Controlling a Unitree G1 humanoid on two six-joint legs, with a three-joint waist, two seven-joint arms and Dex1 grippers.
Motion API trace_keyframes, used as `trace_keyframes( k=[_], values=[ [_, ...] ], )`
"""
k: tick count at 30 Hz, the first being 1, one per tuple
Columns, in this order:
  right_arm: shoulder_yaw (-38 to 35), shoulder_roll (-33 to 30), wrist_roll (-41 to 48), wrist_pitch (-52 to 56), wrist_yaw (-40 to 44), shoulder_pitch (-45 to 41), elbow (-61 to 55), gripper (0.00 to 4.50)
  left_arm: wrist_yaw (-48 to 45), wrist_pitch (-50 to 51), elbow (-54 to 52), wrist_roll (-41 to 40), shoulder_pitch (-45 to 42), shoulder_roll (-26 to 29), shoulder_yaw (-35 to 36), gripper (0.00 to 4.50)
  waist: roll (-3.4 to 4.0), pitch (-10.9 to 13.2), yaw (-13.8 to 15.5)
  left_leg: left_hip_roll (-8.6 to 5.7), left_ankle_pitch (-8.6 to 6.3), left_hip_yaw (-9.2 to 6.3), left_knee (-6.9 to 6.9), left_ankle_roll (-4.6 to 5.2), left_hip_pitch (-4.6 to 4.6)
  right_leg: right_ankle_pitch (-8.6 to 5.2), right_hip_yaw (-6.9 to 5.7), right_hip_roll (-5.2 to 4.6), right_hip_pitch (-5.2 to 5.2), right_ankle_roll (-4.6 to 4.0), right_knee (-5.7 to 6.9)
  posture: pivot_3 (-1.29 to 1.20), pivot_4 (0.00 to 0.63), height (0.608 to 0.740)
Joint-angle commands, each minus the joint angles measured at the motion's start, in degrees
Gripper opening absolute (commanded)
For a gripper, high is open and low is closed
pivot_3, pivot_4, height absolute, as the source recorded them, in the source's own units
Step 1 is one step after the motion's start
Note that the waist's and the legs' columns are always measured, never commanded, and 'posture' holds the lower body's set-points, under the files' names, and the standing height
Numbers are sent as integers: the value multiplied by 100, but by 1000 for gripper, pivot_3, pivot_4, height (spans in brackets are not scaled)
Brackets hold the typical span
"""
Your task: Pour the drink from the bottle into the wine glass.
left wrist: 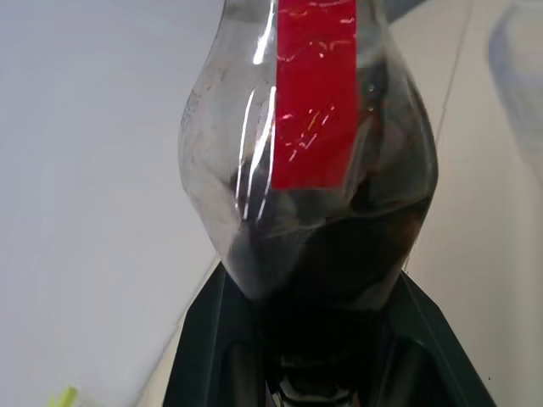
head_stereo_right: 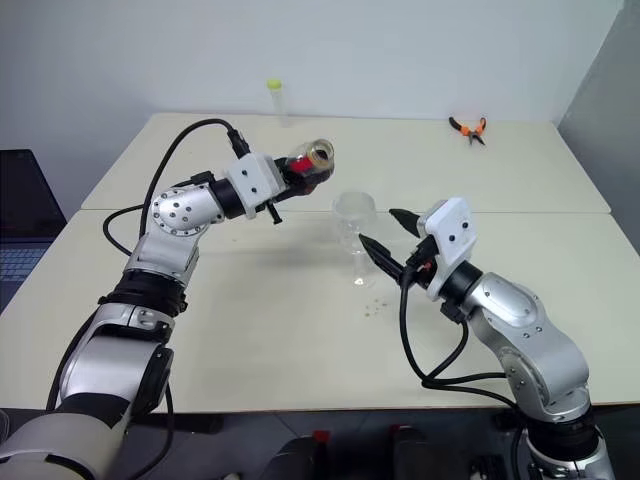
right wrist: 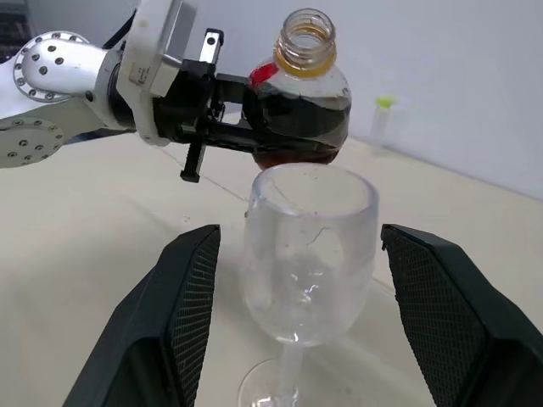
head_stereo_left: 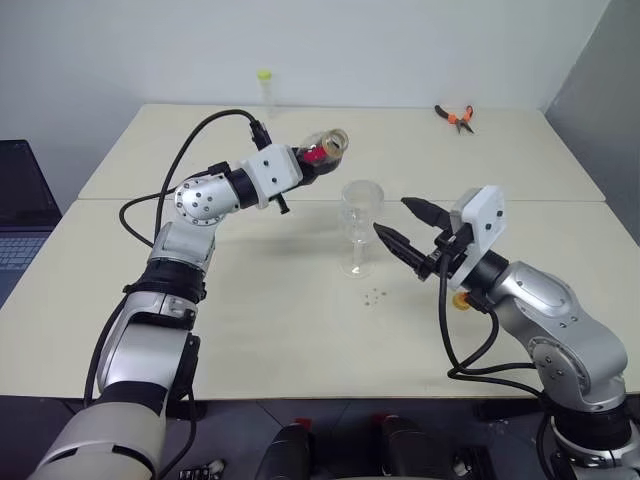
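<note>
Right wrist view: left gripper clamped on tilted, uncapped bottle above wine glass; right gripper open, just short of glass, not touching.

We see both arms in silver-grey metal w/ rounded joint housings and black bands btwn segments. Left end effector and right end effector each sit on a white boxy wrist block, w/ two black fingers, ribbed pads on the inner faces. Black cables loop along each arm. Small screws ring the left arm's joint cap.
</note>
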Motion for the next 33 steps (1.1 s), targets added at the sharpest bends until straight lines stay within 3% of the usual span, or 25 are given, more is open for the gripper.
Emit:
trace_keyframes(
  k=[1,14,33],
  values=[
    [1,2,0,-11,57,-122,-179,3262,262,-558,135,221,-387,119,10,802,0,0,-1,-1,0,0,2,0,-2,0,0,-1,-1,0,1,0,150,740],
    [208,99,-85,153,45,-135,-246,3262,1603,-1797,798,1751,-881,435,-531,792,0,0,-6,-7,0,0,3,1,-7,0,-1,1,-7,0,5,0,150,740],
    [227,312,-162,273,-151,-171,-222,3262,3169,-2157,1076,3005,-1496,727,-1032,762,0,0,-7,-18,0,4,4,0,-17,0,1,1,-21,0,10,0,150,740]
  ],
)
